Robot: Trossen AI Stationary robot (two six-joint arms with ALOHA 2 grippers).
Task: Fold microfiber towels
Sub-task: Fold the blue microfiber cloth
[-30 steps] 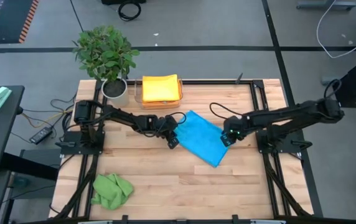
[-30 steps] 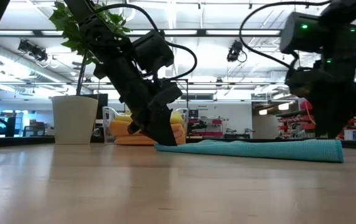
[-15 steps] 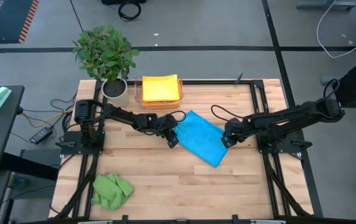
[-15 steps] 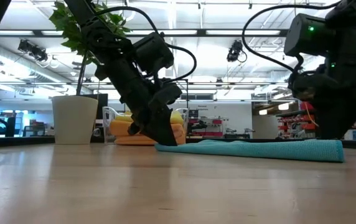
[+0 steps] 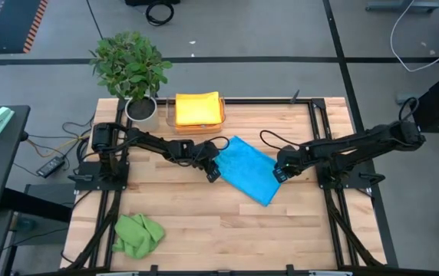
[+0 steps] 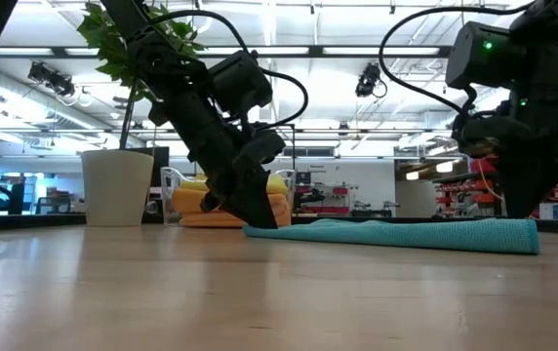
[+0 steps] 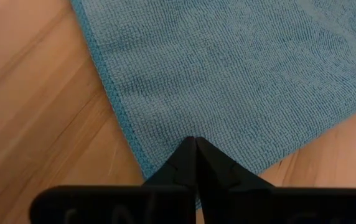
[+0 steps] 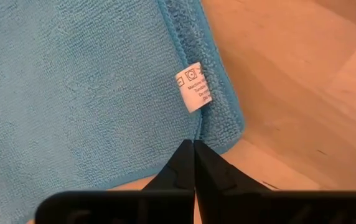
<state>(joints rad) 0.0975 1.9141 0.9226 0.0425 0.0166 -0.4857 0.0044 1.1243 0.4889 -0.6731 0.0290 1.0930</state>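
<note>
Lying mid-table on the wooden table (image 5: 189, 207), a blue microfiber towel (image 5: 248, 169) sits folded and flat, skewed to the table edges. A potted plant (image 5: 131, 69) occupies the far left corner; orange and yellow towels (image 5: 198, 109) are stacked in a clear tray beside it. A crumpled green towel (image 5: 137, 234) rests near the front left. Left gripper (image 7: 195, 144), fingers pressed together, pinches the blue towel's left edge. Right gripper (image 8: 193, 147), likewise closed, hovers just above its right corner just beside a white care label (image 8: 192, 87).

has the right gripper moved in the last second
Yes. In the low view the right gripper has shifted slightly, and its fingers have shut.
</note>
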